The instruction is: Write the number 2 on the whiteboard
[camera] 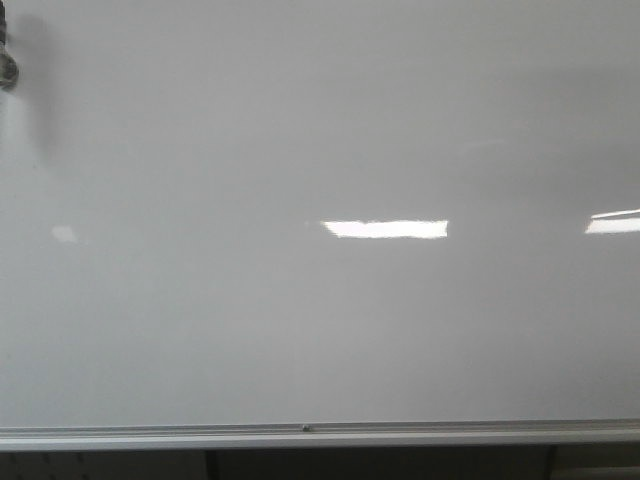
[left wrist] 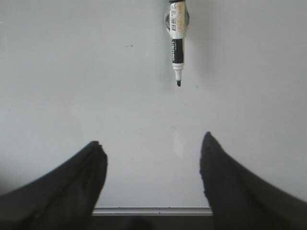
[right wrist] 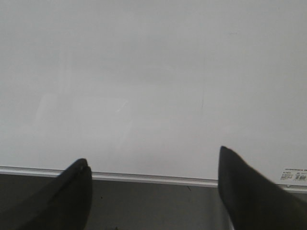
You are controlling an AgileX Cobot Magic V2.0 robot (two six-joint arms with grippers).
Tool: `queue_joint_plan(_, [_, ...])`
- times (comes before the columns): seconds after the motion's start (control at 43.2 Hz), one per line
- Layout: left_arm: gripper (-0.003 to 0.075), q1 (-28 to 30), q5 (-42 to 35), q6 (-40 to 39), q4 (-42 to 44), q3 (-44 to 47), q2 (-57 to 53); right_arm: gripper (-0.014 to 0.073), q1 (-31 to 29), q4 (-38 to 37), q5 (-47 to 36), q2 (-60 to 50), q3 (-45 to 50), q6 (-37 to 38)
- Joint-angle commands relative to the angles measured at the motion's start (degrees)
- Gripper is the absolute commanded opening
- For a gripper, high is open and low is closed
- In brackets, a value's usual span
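Glossy white-grey, the whiteboard stands bare in every view; no number 2 is written on it yet, so the task's mark is not yet anywhere on the board. A silver rail runs along its lower edge.

A black-tipped marker hangs point-down against the board, uncapped, well apart from the left end effector, which is released and empty, fingers spread. The right end effector is likewise released, grasping nothing, low by the rail.

Risk, as I judge it: the marker is slim and smooth-barrelled, so an off-centre grasp could tilt or dislodge it from its mount. An angled tip on so slick a board would skate or skip.

Only the left wrist view shows the marker clearly. The front view offers just a blurred grey object at its left edge, perhaps the same marker. The right wrist view alone shows a small label on the frame.
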Motion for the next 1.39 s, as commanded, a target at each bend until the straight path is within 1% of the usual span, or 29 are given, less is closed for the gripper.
queue_joint_plan(0.0, [0.0533,-0.76,-4.69,-0.58,-0.75,-1.99,0.50,0.0601,-0.21,0.18,-3.39,0.08,-1.80,-0.35])
queue_joint_plan(0.139, [0.0533,-5.39,-4.83,0.00,-0.62,-2.88,2.58,0.0601,-0.21,0.18,-4.11,0.08,-1.80,-0.35])
queue_joint_plan(0.232, [0.0533,-7.21,-5.72,0.00,0.38,-3.75,4.73,0.0601,-0.21,0.18,-4.78,0.08,-1.80,-0.35])
queue_joint_plan(0.486, [0.0533,-5.81,-7.67,-3.36,0.00,-9.36,14.22,0.0601,-0.21,0.18,-3.22,0.08,-1.80,-0.35])
queue_joint_plan(0.903, [0.0533,-5.22,-8.83,-3.58,-0.48,-19.74,30.73,0.0601,-0.21,0.18,-3.22,0.08,-1.80,-0.35])
queue_joint_plan(1.158, [0.0533,-5.22,-13.88,-3.58,-0.21,-22.67,38.07,0.0601,-0.21,0.18,-3.22,0.08,-1.80,-0.35])
queue_joint_plan(1.366, [0.0533,-5.22,-19.09,-3.58,-0.21,-22.69,41.44,0.0601,-0.21,0.18,-3.27,0.08,-1.80,-0.35])
